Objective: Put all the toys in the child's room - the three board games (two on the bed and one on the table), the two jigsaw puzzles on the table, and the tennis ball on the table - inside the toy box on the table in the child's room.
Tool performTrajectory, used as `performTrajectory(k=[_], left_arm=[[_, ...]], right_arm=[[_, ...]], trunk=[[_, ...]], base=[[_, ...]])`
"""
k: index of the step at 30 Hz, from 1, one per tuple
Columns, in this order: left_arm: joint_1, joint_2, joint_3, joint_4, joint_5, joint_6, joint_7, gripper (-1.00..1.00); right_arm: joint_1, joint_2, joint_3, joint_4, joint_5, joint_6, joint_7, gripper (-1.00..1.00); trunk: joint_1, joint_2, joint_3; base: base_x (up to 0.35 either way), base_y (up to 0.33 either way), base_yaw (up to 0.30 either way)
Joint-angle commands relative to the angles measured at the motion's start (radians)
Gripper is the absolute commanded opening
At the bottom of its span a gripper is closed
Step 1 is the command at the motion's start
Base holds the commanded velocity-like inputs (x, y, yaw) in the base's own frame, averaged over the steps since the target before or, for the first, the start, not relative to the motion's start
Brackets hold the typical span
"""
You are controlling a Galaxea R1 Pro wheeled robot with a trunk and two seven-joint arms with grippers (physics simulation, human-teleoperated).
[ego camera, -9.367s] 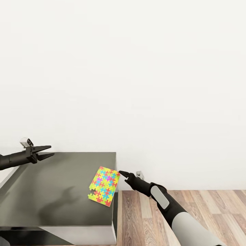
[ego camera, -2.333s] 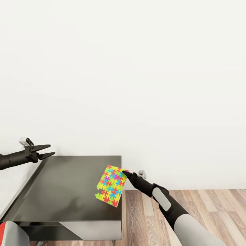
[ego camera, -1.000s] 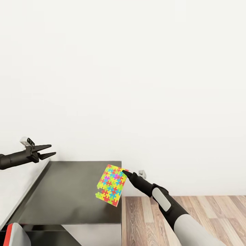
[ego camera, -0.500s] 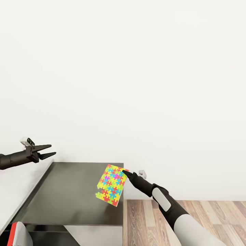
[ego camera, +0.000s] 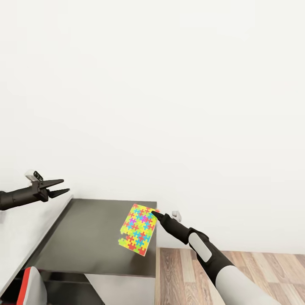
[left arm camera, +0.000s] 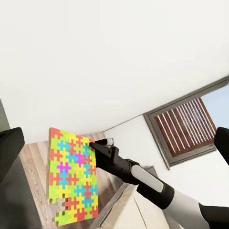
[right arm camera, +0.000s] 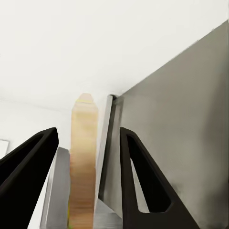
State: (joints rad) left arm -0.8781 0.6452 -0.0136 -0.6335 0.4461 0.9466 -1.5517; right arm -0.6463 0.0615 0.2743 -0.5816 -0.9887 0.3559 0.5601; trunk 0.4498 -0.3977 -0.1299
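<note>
A bright multicoloured jigsaw puzzle [ego camera: 138, 229] hangs tilted over the right end of the dark grey table [ego camera: 80, 241]. My right gripper [ego camera: 154, 213] is shut on its upper right corner. In the right wrist view the puzzle's wooden edge [right arm camera: 83, 157] stands between the two black fingers. The left wrist view shows the puzzle [left arm camera: 71, 181] face-on with the right arm [left arm camera: 143, 176] to the right of it. My left gripper [ego camera: 65, 186] is open and holds nothing, at the left above the table's far left corner. The toy box and the other toys are out of view.
A pale surface [ego camera: 21, 228] adjoins the table on the left. A red and white object [ego camera: 31, 286] pokes in at the lower left. Wooden floor [ego camera: 254, 271] lies to the right of the table, with a plain white wall behind. A louvred window [left arm camera: 186, 126] shows in the left wrist view.
The camera has moved: the table has slid and turned in the picture and the red and white object has come in. Since the oldest frame, the puzzle has risen off the table.
</note>
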Motion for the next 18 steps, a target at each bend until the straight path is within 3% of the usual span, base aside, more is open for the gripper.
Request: performTrajectory(k=[1,8,18], left_arm=[[-0.001,0.001,-0.002,0.000,0.000,0.011,-0.005,1.00],[-0.001,0.001,-0.002,0.000,0.000,0.012,-0.004,1.00],[-0.001,0.001,-0.002,0.000,0.000,0.012,-0.005,1.00]], right_arm=[[-0.001,0.000,0.001,0.000,-0.010,0.007,0.000,-1.00],[-0.001,-0.002,0.000,0.000,-0.010,0.007,0.000,-1.00],[-0.001,-0.001,-0.001,0.000,-0.010,0.006,0.000,-1.00]], trunk=[[0.000,-0.002,-0.002],[0.000,-0.002,0.003],[0.000,-0.002,0.004]], base=[[-0.271,0.000,0.207],[-0.134,0.000,0.208],[-0.006,0.000,0.023]])
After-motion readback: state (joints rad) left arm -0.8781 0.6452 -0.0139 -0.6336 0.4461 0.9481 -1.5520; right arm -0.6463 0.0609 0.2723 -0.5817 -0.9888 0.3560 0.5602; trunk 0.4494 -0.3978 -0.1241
